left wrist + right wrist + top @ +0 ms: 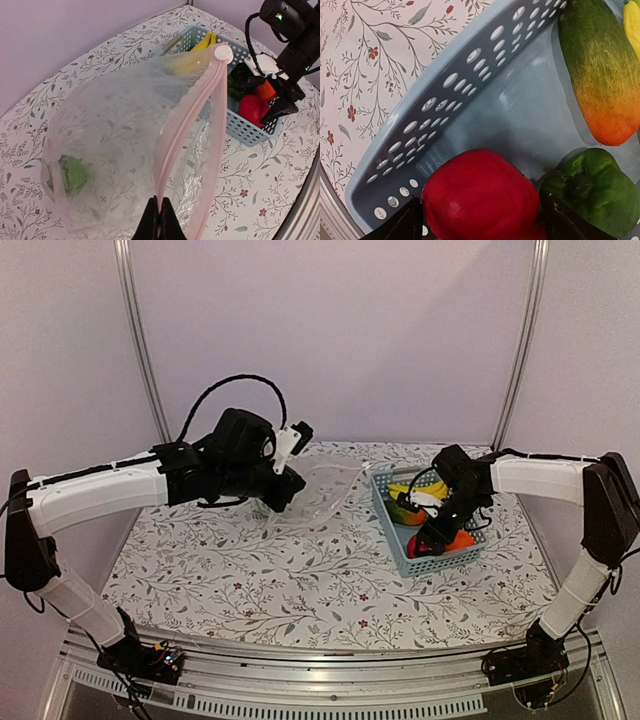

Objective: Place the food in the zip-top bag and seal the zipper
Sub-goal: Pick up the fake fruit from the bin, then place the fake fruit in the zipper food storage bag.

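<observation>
Progress: early, most still to do | zip-top bag (115, 135) held up just beside the basket (245, 131), mouth unsealed, one green piece (72, 172) inside | left gripper (159, 220) pinched tight on the zipper (185, 125) | right gripper (480, 227) spread astride the red fruit (480, 192) in the basket, not clamped as far as I can see | bananas (205, 42), mango (600, 75), pepper (592, 190) lie in the basket; sealing comes last.

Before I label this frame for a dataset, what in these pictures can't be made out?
Green item inside the zip-top bag, left wrist view: blurred by crinkled plastic, kind unclear.
Left gripper pinching the zipper: fingers cut off by the bottom edge.
Bananas, right wrist view: cut off at the corner.
Basket contents, top view: partly hidden by the right gripper, too small.
</observation>
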{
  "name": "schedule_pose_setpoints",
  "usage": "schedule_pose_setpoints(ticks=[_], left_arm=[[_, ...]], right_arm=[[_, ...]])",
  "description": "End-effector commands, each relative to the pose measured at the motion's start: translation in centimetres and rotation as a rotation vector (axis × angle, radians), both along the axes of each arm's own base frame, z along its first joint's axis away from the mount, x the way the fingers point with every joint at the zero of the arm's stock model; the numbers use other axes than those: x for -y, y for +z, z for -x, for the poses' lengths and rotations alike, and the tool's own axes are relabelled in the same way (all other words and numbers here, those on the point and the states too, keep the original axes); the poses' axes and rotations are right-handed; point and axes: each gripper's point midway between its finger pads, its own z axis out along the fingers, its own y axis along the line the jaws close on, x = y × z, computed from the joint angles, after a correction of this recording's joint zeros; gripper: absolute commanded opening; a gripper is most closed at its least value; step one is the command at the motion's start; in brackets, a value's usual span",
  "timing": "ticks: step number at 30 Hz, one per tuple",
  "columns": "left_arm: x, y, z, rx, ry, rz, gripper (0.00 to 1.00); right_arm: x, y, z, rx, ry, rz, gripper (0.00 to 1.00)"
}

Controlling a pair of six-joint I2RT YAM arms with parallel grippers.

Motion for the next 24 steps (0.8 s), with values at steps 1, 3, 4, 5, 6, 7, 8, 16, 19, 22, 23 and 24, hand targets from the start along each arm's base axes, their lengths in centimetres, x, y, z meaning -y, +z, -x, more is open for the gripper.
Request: schedule_pose_setpoints(ticks=[1, 3, 4, 5, 6, 7, 8, 16, 19, 22, 23, 24], left_arm=[[-0.6, 0.7, -0.4, 0.003, 0.01, 0.038, 0.0], [-0.6, 0.8, -0.4, 0.0, 0.009, 0.045, 0.0], [-0.6, 1.0, -0.4, 0.001, 0.013, 0.052, 0.0], [-0.7, 0.9, -0.5, 0.0, 0.014, 0.053, 0.0], [-0.8, 0.9, -0.5, 0.002, 0.016, 0.054, 0.0], [-0.9, 1.0, -0.6, 0.003, 0.021, 0.055, 0.0], [-1.0, 0.9, -0.7, 0.003, 0.025, 0.054, 0.0], [-1.2, 1.0, -1.2, -0.019, 0.023, 0.088, 0.0], [-0.7, 1.5, -1.3, -0.024, 0.008, 0.132, 0.0], [1.1, 2.6, -0.7, -0.059, -0.05, 0.221, 0.0], [1.7, 3.1, -0.5, -0.075, -0.072, 0.251, 0.0], [2.3, 3.5, -0.4, -0.093, -0.089, 0.274, 0.0]], right_arm=[[0.4, -0.9, -0.2, -0.043, -0.028, 0.034, 0.81], [0.2, -0.7, -0.5, -0.04, -0.031, 0.03, 0.73], [0.1, -0.4, -0.8, -0.031, -0.033, 0.024, 0.69], [-0.1, 0.2, -1.1, -0.016, -0.036, 0.012, 0.66], [-0.2, 0.9, -1.2, -0.003, -0.036, 0.001, 0.63], [-0.4, 1.8, -1.4, 0.018, -0.03, -0.015, 0.61], [-0.6, 2.6, -1.6, 0.036, -0.026, -0.027, 0.59], [-2.8, 12.2, -1.6, 0.192, 0.042, -0.227, 0.53], [-3.6, 15.6, -1.6, 0.263, 0.082, -0.298, 0.53], [-4.7, 19.6, -1.3, 0.323, 0.129, -0.392, 0.53], [-5.2, 21.0, -1.1, 0.34, 0.149, -0.427, 0.53], [-5.7, 22.6, -0.9, 0.354, 0.17, -0.47, 0.53]])
